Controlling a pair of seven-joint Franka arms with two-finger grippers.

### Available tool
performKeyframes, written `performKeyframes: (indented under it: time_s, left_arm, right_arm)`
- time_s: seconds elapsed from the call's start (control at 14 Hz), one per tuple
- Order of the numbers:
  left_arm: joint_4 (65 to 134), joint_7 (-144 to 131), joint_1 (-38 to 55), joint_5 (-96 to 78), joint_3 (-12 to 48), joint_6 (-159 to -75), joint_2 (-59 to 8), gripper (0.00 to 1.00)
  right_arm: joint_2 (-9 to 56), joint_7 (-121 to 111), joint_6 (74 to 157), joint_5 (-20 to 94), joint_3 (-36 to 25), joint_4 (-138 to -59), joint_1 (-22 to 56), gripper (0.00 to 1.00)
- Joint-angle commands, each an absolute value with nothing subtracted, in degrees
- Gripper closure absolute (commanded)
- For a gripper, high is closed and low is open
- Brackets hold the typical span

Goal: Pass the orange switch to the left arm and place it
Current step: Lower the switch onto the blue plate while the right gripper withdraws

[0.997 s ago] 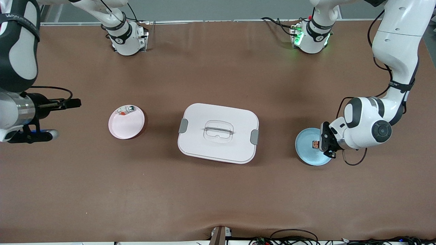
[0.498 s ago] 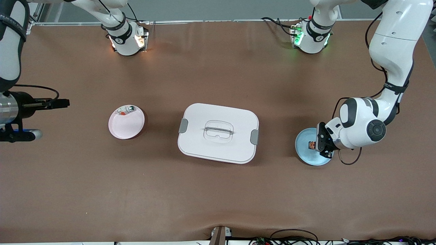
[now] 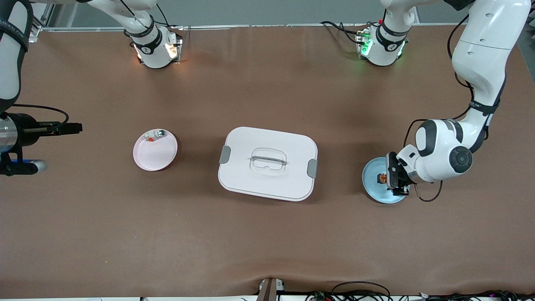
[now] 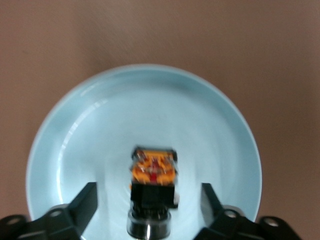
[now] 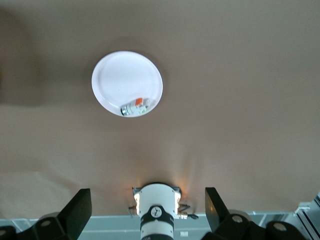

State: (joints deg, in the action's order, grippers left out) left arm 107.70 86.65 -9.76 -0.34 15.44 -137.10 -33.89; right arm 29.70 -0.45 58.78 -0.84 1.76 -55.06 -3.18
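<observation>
Switch (image 4: 154,175): small, light, rigid, lying on the blue plate (image 3: 374,192) at the box's (image 3: 267,163) three o'clock. Left gripper (image 4: 150,200) is spread around it; it has just let go of the switch. Right gripper (image 5: 145,210) waits, spread.

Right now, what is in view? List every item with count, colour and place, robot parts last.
orange switch: one, black with orange face, on the blue plate.
blue plate: one, light blue, toward the left arm's end.
box: one, white with grey latches, mid-table between the plates.
pink plate: one, pale pink, toward the right arm's end.
small part: one, clear-silvery with orange, on the pink plate.
left claw: open, straddling the switch.
right claw: waiting off the right arm's end of the table.
</observation>
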Motion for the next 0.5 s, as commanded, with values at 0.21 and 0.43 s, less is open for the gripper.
performKeyframes:
  time_s: [0.21,0.43]
  left_arm:
    - [107.8,61.0,-9.8,-1.2,17.4,-129.3,-24.5,0.0]
    - [102.2,49.3,-9.8,-0.4,17.1,-124.4,-23.0,0.0]
  right_arm:
    - [24.0,-0.2,62.2,0.6,3.1,-56.9,-4.4,0.0]
    - [21.8,0.0,62.4,0.7,3.1,-57.9,-4.0,0.0]
